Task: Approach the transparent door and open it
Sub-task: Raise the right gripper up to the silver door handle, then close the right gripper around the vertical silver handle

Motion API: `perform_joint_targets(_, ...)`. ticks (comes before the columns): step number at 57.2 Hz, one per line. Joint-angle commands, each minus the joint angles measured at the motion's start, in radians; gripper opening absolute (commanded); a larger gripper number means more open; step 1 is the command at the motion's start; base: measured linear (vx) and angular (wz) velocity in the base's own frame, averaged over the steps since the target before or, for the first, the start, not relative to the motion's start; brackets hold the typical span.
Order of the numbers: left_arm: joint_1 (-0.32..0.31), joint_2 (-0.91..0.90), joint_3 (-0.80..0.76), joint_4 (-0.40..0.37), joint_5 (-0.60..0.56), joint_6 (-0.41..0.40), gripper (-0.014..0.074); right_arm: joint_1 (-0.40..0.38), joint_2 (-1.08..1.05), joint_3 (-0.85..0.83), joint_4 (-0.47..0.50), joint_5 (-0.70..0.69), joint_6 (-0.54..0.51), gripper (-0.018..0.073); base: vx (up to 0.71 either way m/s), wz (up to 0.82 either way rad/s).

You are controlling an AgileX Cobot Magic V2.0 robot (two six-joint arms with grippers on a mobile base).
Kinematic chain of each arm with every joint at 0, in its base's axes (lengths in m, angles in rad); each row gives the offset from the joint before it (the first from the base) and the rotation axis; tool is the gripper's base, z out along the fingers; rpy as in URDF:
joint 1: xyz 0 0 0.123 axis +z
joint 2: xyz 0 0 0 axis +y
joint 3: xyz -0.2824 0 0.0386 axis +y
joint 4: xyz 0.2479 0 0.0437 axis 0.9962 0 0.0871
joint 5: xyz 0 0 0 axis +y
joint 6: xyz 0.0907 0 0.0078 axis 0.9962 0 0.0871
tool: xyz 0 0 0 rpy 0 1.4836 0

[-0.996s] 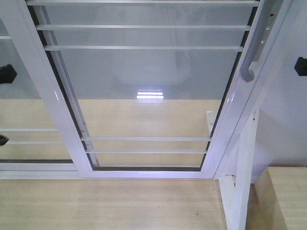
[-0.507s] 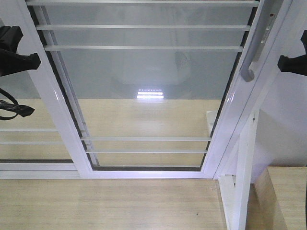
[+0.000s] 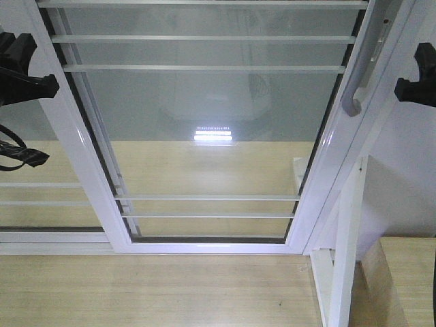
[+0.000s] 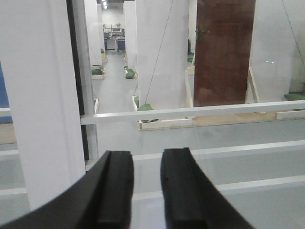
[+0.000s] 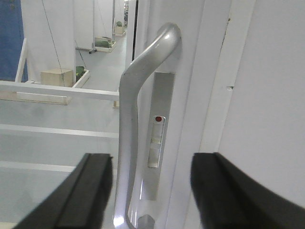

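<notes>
In the front view only the black tips of both arms are seen, the rest being cut off at the picture's edges. The transparent door (image 3: 211,122) is stood straight ahead, its curved grey handle (image 5: 131,119) on the right stile. The right end effector (image 5: 152,191) is held level before the handle, fingers spread wide, with the handle seen between them; nothing is gripped, and contact cannot be made out. The left end effector (image 4: 147,186) is pointed at the barred glass well left of the handle, its fingers parted by a narrow gap and empty. The door's top is cut off.
</notes>
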Motion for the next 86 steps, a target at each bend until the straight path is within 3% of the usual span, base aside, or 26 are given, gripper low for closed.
perform_joint_targets(1,0.0,-0.018,-0.034,-0.007,-0.09,-0.009,0.0458,-0.003,-0.016,-0.037,-0.011,-0.094,-0.004,0.064,0.0,0.0)
perform_joint_targets(7,0.0,-0.018,-0.034,-0.007,-0.089,-0.009,0.0552,-0.003,-0.016,-0.037,-0.011,-0.094,-0.004,0.0716,0.0,0.0)
perform_joint_targets(16,0.0,-0.017,-0.034,-0.008,-0.089,-0.007,0.0641,-0.003,-0.003,-0.037,-0.009,-0.105,0.023,0.0716,0.0,0.0)
perform_joint_targets(43,0.0,0.045,-0.034,-0.008,-0.098,-0.007,0.0611,-0.003,0.238,-0.056,-0.007,-0.354,0.051,0.0571,0.0,0.0)
perform_joint_targets(57,0.0,0.045,-0.034,-0.008,-0.098,-0.007,0.0604,-0.003,0.384,-0.188,-0.019,-0.354,0.07,0.0561,0.0,0.0)
perform_joint_targets(72,0.0,0.045,-0.034,-0.008,-0.094,-0.007,0.059,-0.003,0.517,-0.33,-0.141,-0.351,0.163,0.0561,0.0,0.0)
perform_joint_targets(86,0.0,0.045,-0.034,-0.008,-0.092,-0.007,0.059,-0.003,0.597,-0.419,-0.141,-0.351,0.176,0.0561,0.0,0.0)
